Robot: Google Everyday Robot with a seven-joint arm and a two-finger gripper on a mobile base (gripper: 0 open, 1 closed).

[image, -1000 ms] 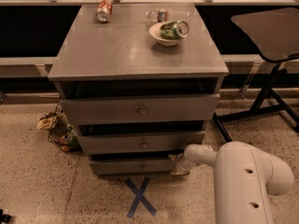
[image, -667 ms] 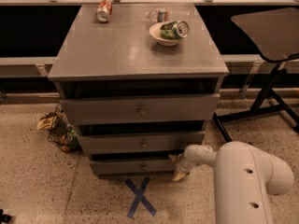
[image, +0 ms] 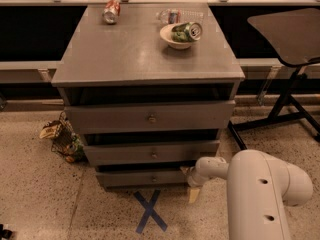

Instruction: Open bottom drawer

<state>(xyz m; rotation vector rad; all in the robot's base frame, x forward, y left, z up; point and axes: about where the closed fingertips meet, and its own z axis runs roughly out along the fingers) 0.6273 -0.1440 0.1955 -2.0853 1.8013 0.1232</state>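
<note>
- Speckled stone floor [image: 40, 199] fills the lower half of my view, with a dark recess and a rail along the back wall at 12 o'clock.
- Item: grey cabinet [image: 130, 59], centre of view, with three drawers stacked one above another.
- Item: bottom drawer [image: 142, 178], the lowest front, at 6 o'clock of the cabinet and just above the floor. A dark gap shows above it. I judge it barely out, if at all. Its small knob is at the centre of its front.
- Item: middle drawer [image: 150, 153] and top drawer [image: 150, 116], each with a small centre knob and a shadowed gap above it.
- Item: gripper [image: 191, 180], at 5 o'clock of the cabinet, against the right end of the bottom drawer and well off that front's centre. It is released and has hold of nothing.
- Item: white arm [image: 260, 194], filling the 4 to 5 o'clock corner of my view and reaching left to the gripper.
- On the cabinet top: red can [image: 111, 11] lying at 11 o'clock, white bowl [image: 170, 40] holding a green can [image: 187, 31] at 1 o'clock, and a clear bottle [image: 172, 16] just behind the bowl.
- On the floor: blue tape cross [image: 150, 211] at 6 o'clock, and a small wire basket [image: 62, 136] with litter at 8 o'clock beside the cabinet.
- Item: dark chair [image: 290, 34] at 2 o'clock, apart from the cabinet.
- Status, my judgement: the approach is done and the arm has reached the right drawer. The pull itself is still left to do.
</note>
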